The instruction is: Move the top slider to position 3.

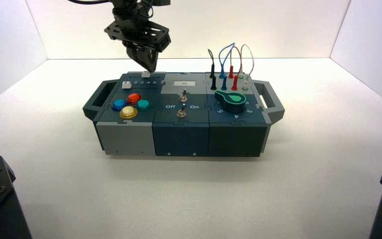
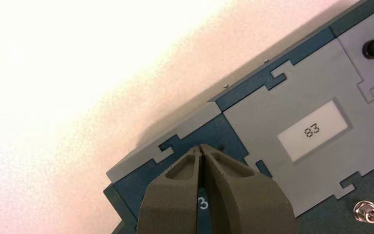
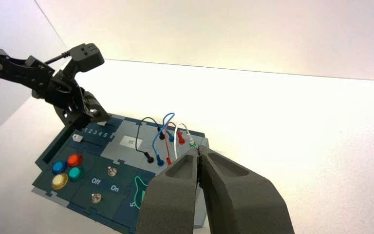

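Dark tapered right gripper (image 3: 198,148) waits nearest, closed and empty, while the farther left gripper (image 1: 151,70), pinched shut with nothing visibly gripped, hovers just right of the small white rectangular top slider (image 1: 145,74) at the box's (image 1: 128,138) far-left edge, its track running left-right, apparently poised for a leftward push to position 3 (image 2: 203,203).

Bright and high-key, with soft shadows.
Blazes almost white over the desk (image 1: 308,129) beyond the box (image 1: 181,139) in the high view, easing to a greyer tone nearer the camera; falls as a faint, blurry-edged shadow along the near foot of the box. Burns out across much of the desk in the left wrist view, then dims to a soft shaded band beside the box. Washes the desk nearly blank in the right wrist view, leaving the right gripper (image 3: 199,147) dark against the glare. Cannot be traced to any visible lamp.
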Tool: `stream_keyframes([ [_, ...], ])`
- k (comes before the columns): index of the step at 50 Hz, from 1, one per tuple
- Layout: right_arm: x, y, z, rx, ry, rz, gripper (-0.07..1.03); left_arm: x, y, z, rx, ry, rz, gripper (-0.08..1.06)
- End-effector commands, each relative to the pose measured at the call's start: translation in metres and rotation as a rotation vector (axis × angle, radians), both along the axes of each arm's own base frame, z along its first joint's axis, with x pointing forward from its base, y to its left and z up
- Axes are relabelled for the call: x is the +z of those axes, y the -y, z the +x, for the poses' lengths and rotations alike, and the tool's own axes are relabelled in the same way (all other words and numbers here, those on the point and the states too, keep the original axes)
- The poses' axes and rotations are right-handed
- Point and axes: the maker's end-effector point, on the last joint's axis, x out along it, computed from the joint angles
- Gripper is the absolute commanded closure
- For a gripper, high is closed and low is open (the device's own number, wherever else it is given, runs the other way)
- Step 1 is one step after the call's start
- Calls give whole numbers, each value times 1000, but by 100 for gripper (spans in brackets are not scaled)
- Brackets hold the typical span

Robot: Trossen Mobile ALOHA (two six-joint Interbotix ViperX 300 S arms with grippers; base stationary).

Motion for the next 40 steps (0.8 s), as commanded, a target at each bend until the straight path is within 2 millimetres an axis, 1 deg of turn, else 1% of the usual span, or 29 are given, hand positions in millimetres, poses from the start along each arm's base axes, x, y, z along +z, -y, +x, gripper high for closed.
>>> stream_keyframes([
  [1, 8, -1, 3, -1, 13, 9, 99, 9, -2, 0, -2, 12, -4, 101],
  [16, 8, -1, 3, 0, 14, 5, 99, 9, -2, 1, -7, 13, -2, 101],
  [20, 7, -1, 3, -1, 12, 5, 99, 10, 2, 0, -18, 17, -2, 101],
  [25, 8, -1, 3, -1, 14, 6, 99, 11, 10, -3, -47, 22, -3, 101],
  [36, 8, -1, 3, 0, 14, 6, 99, 21, 40, -8, -116, 48, -19, 101],
  [40, 8, -1, 3, -1, 13, 7, 99, 23, 44, -7, -122, 50, -23, 101],
])
